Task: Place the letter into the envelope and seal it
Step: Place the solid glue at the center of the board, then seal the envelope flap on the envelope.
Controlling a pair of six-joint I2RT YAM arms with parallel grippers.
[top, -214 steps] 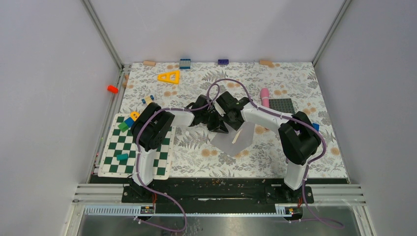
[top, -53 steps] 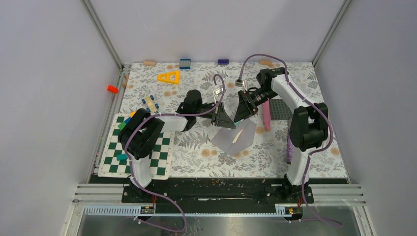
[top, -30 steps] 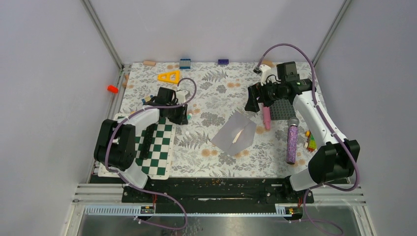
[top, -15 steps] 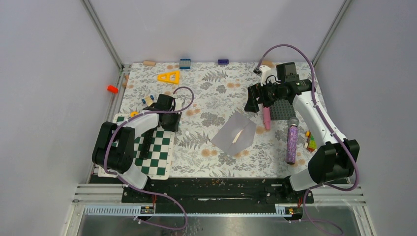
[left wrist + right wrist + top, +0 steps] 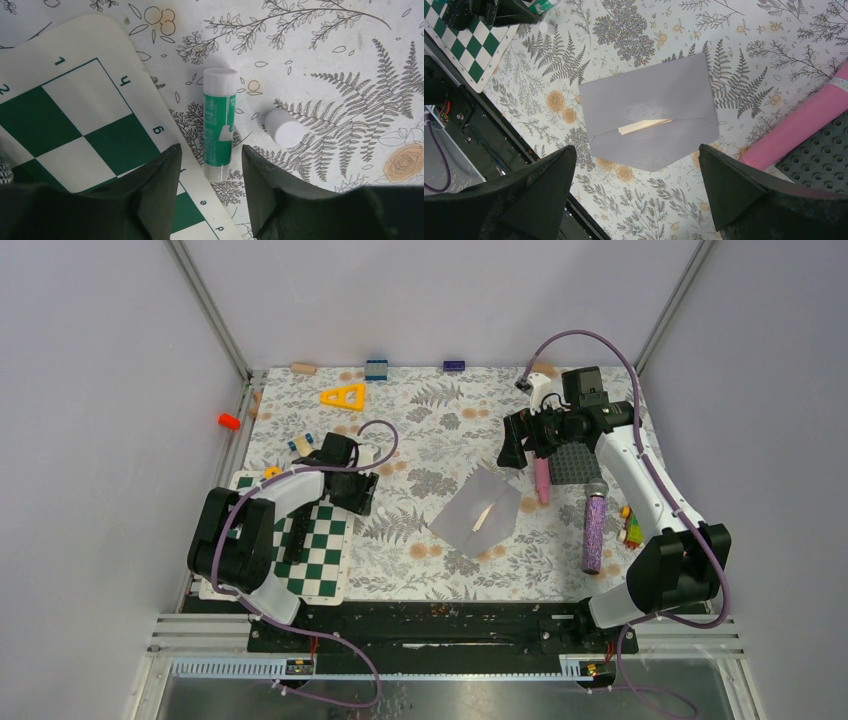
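- The envelope (image 5: 651, 100) lay flat near the middle of the table (image 5: 420, 430), a bit toward the right edge, with bare table on every side of it.
- The letter (image 5: 640, 127) was inside the envelope. Only a thin tan strip showed in the slit under the flap, which was folded over but gaped a little.
- The right gripper (image 5: 636, 148) hung in the air by the envelope's far right side. Its jaws were wide apart and had nothing in them.
- A pink roll (image 5: 804, 127) lay near the envelope's right side, not touching it. A dark studded plate (image 5: 819, 160) sat just beside the roll, closer to the right edge.
- The left gripper (image 5: 210, 148) was low over the left part of the table, with its jaws apart and gripping nothing.
- A green glue stick (image 5: 220, 120) lay loose by the left gripper's fingertips, with a gap on each side.
- The stick was just beside a rounded corner of the checkerboard (image 5: 75, 115).
- A small white cap (image 5: 284, 127) lay near the stick, apart from it.
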